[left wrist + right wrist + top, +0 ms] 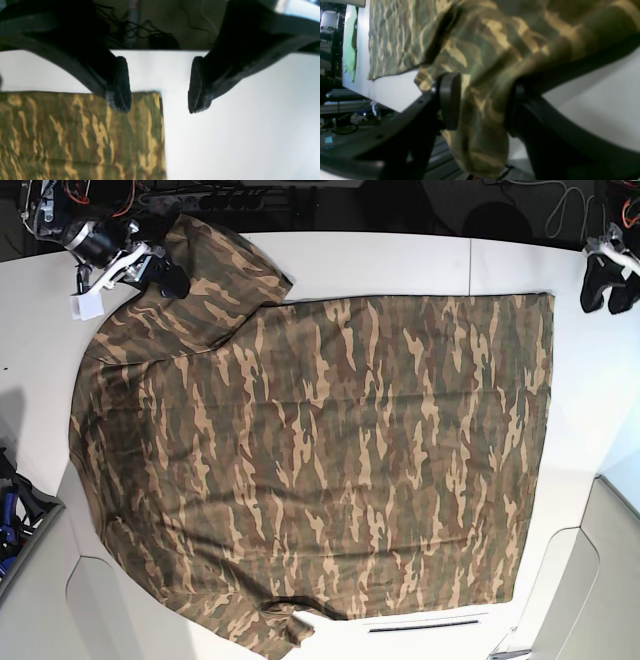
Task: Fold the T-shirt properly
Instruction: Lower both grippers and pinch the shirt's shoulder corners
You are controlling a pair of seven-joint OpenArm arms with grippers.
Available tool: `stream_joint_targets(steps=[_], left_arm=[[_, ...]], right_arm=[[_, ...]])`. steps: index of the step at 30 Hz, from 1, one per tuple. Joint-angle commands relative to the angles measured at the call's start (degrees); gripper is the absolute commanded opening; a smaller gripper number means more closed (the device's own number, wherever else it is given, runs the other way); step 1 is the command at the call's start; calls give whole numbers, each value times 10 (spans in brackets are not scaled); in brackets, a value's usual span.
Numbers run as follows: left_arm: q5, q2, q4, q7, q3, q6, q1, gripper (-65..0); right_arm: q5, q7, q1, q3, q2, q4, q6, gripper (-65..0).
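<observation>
Barely started: T-shirt (320, 460) lies spread nearly flat across the white table (400, 260), no body fold yet. Right gripper (482, 102), upper left of the base view, has its pads part open around a bunched sleeve. Left gripper (160, 85) is wide apart, empty, just beside the hem corner. Cables and clutter beyond the table edge.

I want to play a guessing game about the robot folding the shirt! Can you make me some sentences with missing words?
1. The shirt has a ____ pattern of tan, brown and green.
2. The shirt lies spread on a ____ table.
3. The right pincer has ____ between its fingers.
4. The left pincer is ____ and holds nothing.

Missing words: camouflage; white; cloth; open
</observation>
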Motion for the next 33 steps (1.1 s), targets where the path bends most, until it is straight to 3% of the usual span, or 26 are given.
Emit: stream_joint_targets(steps=[1,6,11,19,23,33], left_arm=[[1,-17,-5,-15,4,-5,-4,-256],[13,-59,-93,-20,63,3,-69,-256],[33,-80,-173,-20,106,5,-125,-256],[24,-79,-213,-18,152,5,-132,-256],[0,-79,-213,16,164,4,-132,-256],[-3,-59,-214,23,187,-2,-127,-257]], right_arm=[[1,2,-1,2,4,6,2,-376],[1,3,0,2,5,6,2,-376],[1,2,0,2,5,6,2,-376],[1,2,0,2,4,6,2,-376],[1,3,0,2,5,6,2,-376],[3,3,0,2,4,6,2,-376]])
